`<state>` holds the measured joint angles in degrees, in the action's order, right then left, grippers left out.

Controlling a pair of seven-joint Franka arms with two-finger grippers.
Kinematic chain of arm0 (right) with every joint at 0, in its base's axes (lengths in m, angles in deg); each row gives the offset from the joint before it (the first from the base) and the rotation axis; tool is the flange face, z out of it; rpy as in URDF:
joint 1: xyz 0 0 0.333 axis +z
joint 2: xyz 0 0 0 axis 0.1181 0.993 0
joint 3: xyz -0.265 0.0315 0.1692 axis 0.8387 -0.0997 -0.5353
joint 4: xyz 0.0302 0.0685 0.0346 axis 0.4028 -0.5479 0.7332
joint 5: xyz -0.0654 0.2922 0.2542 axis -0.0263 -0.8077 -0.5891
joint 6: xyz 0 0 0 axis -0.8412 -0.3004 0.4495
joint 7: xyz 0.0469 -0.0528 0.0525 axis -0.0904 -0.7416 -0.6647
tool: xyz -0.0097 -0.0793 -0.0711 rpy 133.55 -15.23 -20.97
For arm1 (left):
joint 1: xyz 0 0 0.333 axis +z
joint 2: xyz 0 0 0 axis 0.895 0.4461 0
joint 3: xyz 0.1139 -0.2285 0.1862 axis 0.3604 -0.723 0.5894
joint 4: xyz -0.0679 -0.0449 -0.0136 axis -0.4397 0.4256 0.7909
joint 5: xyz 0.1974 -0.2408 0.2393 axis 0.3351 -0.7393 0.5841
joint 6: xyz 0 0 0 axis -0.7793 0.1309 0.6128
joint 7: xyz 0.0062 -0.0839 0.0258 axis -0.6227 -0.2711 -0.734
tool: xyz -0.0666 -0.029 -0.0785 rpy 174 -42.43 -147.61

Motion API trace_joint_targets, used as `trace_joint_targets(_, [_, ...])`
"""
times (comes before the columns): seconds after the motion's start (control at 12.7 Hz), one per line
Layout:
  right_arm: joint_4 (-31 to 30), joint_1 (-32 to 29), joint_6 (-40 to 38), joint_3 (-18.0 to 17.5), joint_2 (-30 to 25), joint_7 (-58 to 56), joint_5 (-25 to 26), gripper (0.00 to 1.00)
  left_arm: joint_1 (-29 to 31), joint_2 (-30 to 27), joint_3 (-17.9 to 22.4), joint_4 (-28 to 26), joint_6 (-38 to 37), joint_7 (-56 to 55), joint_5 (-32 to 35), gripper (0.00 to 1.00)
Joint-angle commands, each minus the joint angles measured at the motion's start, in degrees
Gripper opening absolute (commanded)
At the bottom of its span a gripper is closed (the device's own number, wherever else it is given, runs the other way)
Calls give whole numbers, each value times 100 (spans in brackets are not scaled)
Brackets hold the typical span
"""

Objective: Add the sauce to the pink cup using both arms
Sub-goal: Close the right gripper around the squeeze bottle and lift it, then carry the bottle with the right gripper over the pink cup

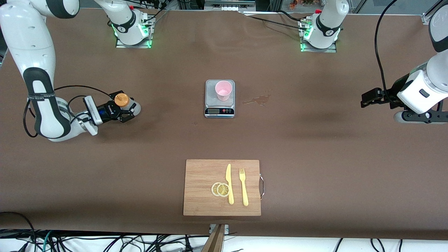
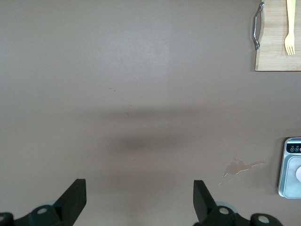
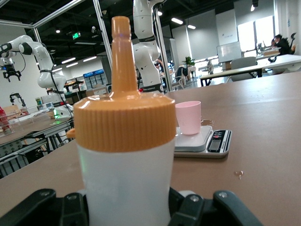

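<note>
A: Looking at the front view, where is the sauce (image 1: pixel 122 100)?

B: At the middle left of the frame, held up above the brown surface (image 1: pixel 315 147). The right tool (image 1: pixel 126 110) is pressed in on its whitish body from both sides, just below the orange cap. In the right wrist view the sauce (image 3: pixel 124 155) fills the lower centre, with the black fingers (image 3: pixel 56 209) hugging its base.

A: And the pink cup (image 1: pixel 223 90)?

B: Upper centre of the front view, upright on a small grey scale (image 1: pixel 219 106). It sits well apart from the sauce, toward the left arm's end of the surface from it. The right wrist view shows the pink cup (image 3: pixel 188 117) on the scale (image 3: pixel 207 143) at mid-frame.

A: What about the other arm?

B: The left arm waits at the right edge of the front view. Its left tool (image 1: pixel 367 101) hangs above bare surface, fingers spread wide and holding nothing. In the left wrist view the two dark fingertips (image 2: pixel 74 197) stand far apart at the bottom of the frame.

A: Anything else on the surface?

B: A brownish spill stain (image 1: pixel 258 100) just beside the scale. At lower centre, nearer the front camera, lies a wooden cutting board (image 1: pixel 203 185) carrying a yellow knife (image 1: pixel 229 183), a yellow fork (image 1: pixel 243 187) and two lemon slices (image 1: pixel 220 189) touching the knife.
</note>
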<state>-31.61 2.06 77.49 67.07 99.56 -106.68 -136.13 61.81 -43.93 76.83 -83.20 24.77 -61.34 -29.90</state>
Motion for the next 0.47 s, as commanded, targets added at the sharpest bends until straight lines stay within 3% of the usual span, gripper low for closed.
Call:
trace_joint_targets(0.0, [-72, 295, 246, 19, -535, 540, -4, 18, 20, 15, 28, 128, -88, 130, -134, 100])
trace_joint_targets(0.39, [201, 1059, 930, 19, -755, 1172, 189, 19, 20, 15, 28, 128, -88, 130, -134, 100])
